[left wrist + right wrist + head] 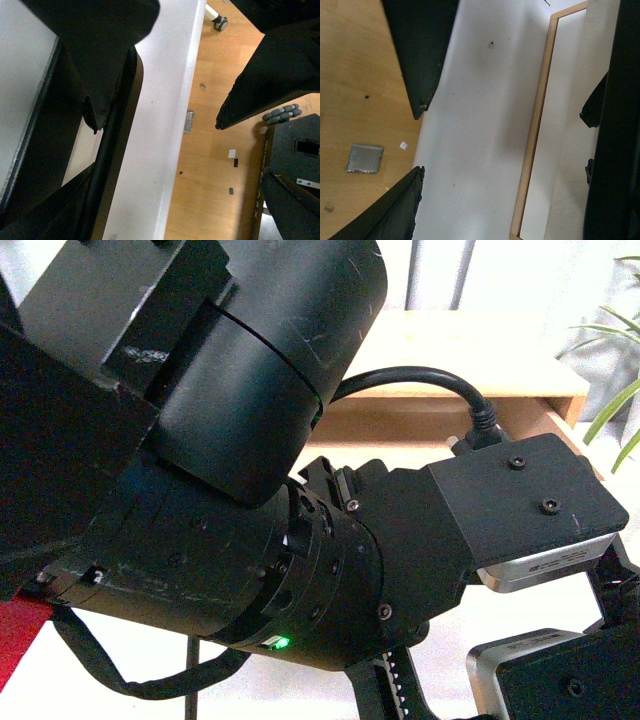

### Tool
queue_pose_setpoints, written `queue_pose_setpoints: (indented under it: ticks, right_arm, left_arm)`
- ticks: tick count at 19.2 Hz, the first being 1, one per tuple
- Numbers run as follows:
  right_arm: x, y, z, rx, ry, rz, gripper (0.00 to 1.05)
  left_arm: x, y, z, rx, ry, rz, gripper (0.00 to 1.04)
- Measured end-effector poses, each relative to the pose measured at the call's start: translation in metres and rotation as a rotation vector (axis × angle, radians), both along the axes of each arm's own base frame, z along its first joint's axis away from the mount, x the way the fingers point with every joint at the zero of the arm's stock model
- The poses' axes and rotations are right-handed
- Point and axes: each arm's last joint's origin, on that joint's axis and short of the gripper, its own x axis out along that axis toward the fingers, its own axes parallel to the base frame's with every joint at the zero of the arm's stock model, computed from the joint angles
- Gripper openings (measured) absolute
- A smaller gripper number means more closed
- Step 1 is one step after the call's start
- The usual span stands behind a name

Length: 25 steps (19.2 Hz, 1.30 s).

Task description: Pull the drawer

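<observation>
Front view mostly blocked by black arm (200, 420). Drawer (162, 150) directly beneath left gripper (156, 125), white front and black bar handle (102, 170) straddled by wide-spread fingers (110, 60); inside partly visible. Right gripper (420, 139) likewise spread over white surface (480, 125), pinching nothing.

An arm (230, 540) fills the near part of the front view, the drawer cabinet (470, 350) stands behind it with a plant (615, 390) at the far right, and the handle (107, 150) lies along the front of the drawer (160, 125), above the floor (210, 160).
</observation>
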Motion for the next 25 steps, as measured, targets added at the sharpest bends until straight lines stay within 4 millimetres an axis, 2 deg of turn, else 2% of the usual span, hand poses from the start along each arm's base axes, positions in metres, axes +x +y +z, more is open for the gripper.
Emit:
queue_pose_setpoints:
  ticks: [4,7,8,12,17,20,21,23,25]
  right_arm:
    - [0.001,0.000,0.001,0.008,-0.009,-0.004,0.98]
    - [0.001,-0.002,0.010,0.021,-0.019,-0.014,0.98]
    - [0.005,-0.004,0.026,0.038,-0.073,-0.025,0.98]
    - [0.007,-0.009,0.050,0.053,-0.130,-0.044,0.98]
    - [0.001,-0.015,0.088,0.146,-0.154,-0.052,0.98]
    - [0.004,-0.020,0.117,0.294,-0.187,-0.081,0.98]
    - [0.012,-0.026,0.134,0.401,-0.239,-0.149,0.98]
    - [0.034,-0.039,0.154,0.551,-0.301,-0.372,0.98]
    - [0.058,-0.065,0.154,0.709,-0.202,-0.759,0.98]
  left_arm:
    - [0.000,0.002,0.000,-0.008,-0.001,0.011,0.98]
    - [0.001,0.007,0.009,-0.036,-0.003,0.031,0.98]
    - [0.004,0.011,0.021,-0.069,-0.032,0.055,0.98]
    - [0.002,0.018,0.047,-0.147,-0.062,0.070,0.98]
    - [-0.012,0.037,0.085,-0.278,-0.054,0.043,0.98]
    - [-0.008,0.060,0.115,-0.413,-0.142,0.109,0.98]
    - [-0.002,0.076,0.128,-0.490,-0.198,0.186,0.98]
    - [0.020,0.111,0.139,-0.610,-0.261,0.453,0.98]
    - [0.045,0.152,0.128,-0.642,-0.211,0.849,0.98]
